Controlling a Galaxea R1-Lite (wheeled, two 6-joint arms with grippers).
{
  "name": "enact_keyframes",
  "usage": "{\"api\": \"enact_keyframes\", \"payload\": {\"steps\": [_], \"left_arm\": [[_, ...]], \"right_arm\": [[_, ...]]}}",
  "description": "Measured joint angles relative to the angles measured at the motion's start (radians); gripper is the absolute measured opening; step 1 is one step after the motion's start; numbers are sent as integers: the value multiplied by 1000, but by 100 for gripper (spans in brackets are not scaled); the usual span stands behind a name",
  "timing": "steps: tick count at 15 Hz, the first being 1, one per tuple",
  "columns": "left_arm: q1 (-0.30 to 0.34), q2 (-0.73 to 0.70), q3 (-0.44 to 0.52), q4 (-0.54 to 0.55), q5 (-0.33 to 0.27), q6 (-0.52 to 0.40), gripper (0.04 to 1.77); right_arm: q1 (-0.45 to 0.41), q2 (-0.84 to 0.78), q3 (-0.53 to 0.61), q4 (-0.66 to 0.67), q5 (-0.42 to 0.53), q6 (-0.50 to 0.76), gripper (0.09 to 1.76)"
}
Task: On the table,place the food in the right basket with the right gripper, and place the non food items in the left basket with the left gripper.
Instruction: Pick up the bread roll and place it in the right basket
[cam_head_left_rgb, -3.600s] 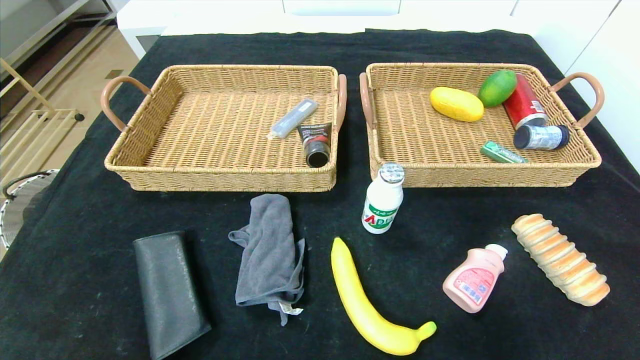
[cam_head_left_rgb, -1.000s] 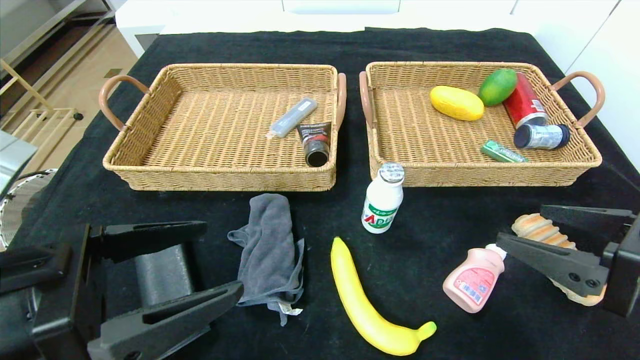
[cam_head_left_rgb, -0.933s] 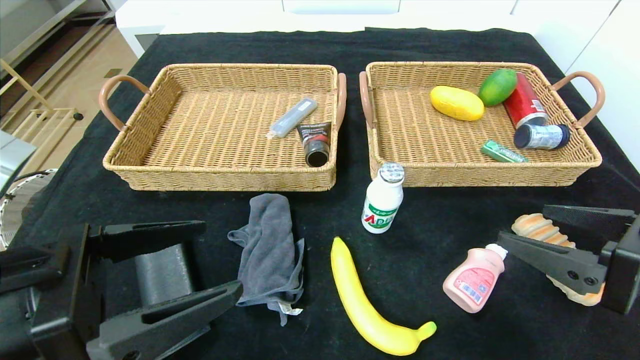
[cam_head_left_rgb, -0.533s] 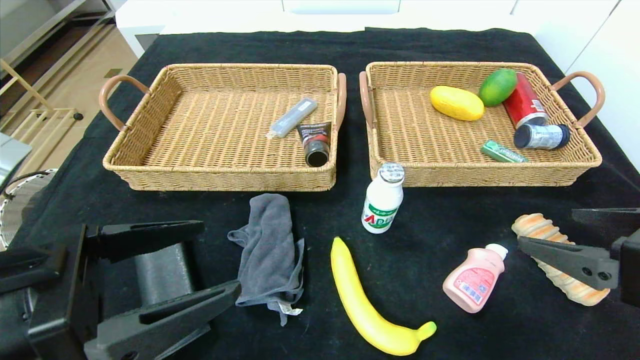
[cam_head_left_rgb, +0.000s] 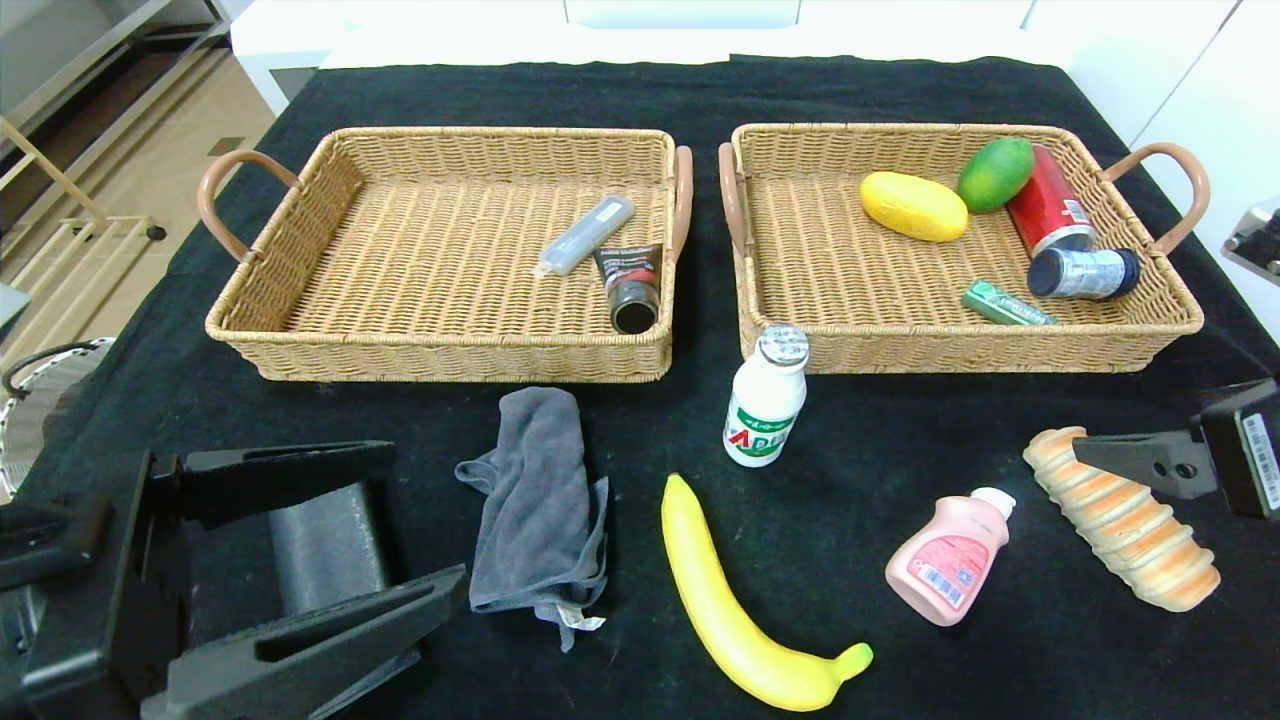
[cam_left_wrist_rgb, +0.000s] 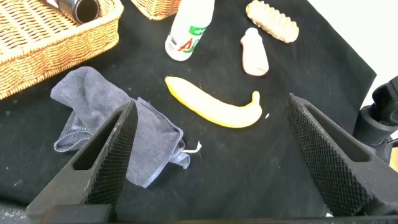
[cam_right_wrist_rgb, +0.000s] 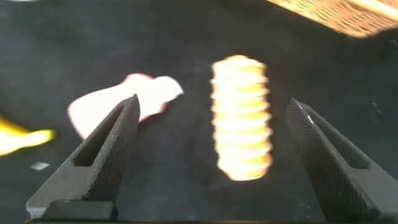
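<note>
The left gripper, jaws wide apart, hovers over the smooth black case near the table's front left corner. The right gripper, also spread open, hangs above the ridged bread roll by the right edge. Only the right wrist view shows both its textured fingers flanking the roll.

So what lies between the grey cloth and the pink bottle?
The banana, lying on the black table; the head view shows it between the grey cloth and pink bottle.
</note>
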Motion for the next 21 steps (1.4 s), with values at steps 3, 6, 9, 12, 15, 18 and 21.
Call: {"api": "enact_keyframes", "payload": {"steps": [3,6,9,12,15,18,21], "left_arm": [[0,-2,5,3,0,5,172],[-1,-2,6,8,0,5,172],[-1,-4,7,9,0,13,172],[-1,-5,11,3,0,19,172],[-1,-5,13,3,0,22,172],[-1,-5,13,4,0,23,172],[-1,-5,17,5,0,25,172]], "right_arm": [[-72,37,11,0,17,-17,171],[-93,43,24,-2,50,-25,171],[-96,51,38,-4,50,-26,171],[-96,68,49,-9,62,-26,171],[-96,80,52,-12,77,-25,171],[-96,94,54,-12,77,-26,171],[-120,126,54,-20,72,-28,171]]}}
